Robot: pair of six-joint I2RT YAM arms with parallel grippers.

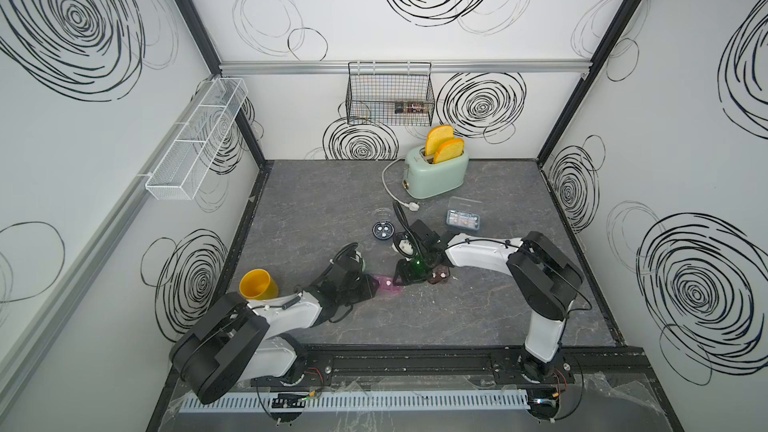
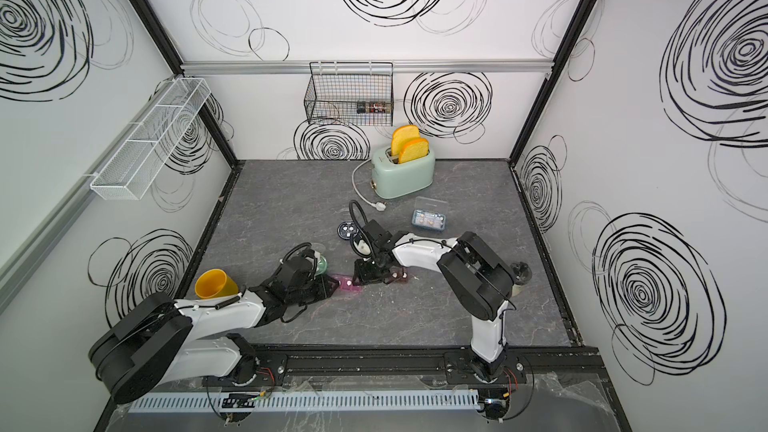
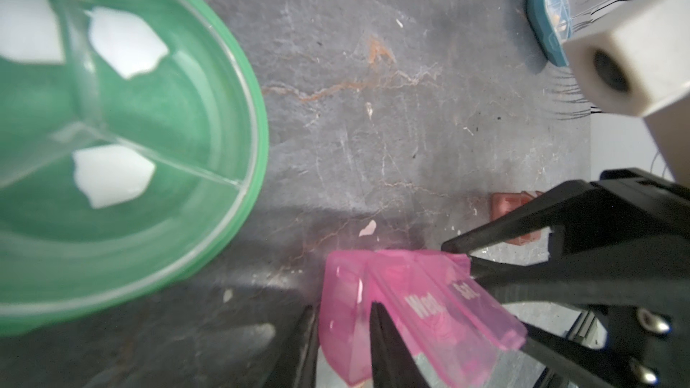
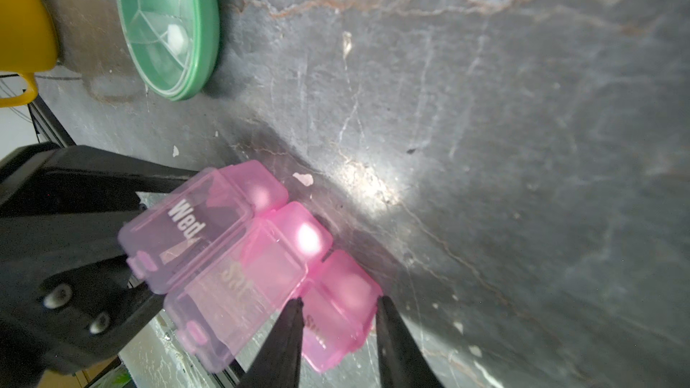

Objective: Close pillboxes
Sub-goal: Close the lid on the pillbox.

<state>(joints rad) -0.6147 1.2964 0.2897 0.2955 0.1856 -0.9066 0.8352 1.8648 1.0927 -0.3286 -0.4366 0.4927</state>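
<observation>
In the right wrist view the right gripper (image 4: 338, 302) has its two dark fingers closed against both sides of the end cell, marked "Sun", of the pink three-cell strip (image 4: 261, 251), which is held just above the grey marbled desk (image 1: 415, 326). In the left wrist view the left gripper (image 3: 341, 307) is nearly closed, its fingers pinching the opposite end of the strip, by the flap marked "Wed". The "Wed" flap and the one next to it look tilted away from their cells rather than pressed flat, with pale pills showing in the cells behind them. In both top views the strip sits between the two grippers near the middle of the desk. The brown two-cell box (image 1: 440, 275) lies just beside the right gripper. The round green box (image 4: 168, 27) lies near the yellow mug (image 4: 22, 20), largely hidden under the left arm in the top views. The round navy box (image 1: 382, 229) and the clear-blue rectangular box (image 1: 463, 219) lie farther back, toward the mint-green toaster (image 1: 436, 172).
</observation>
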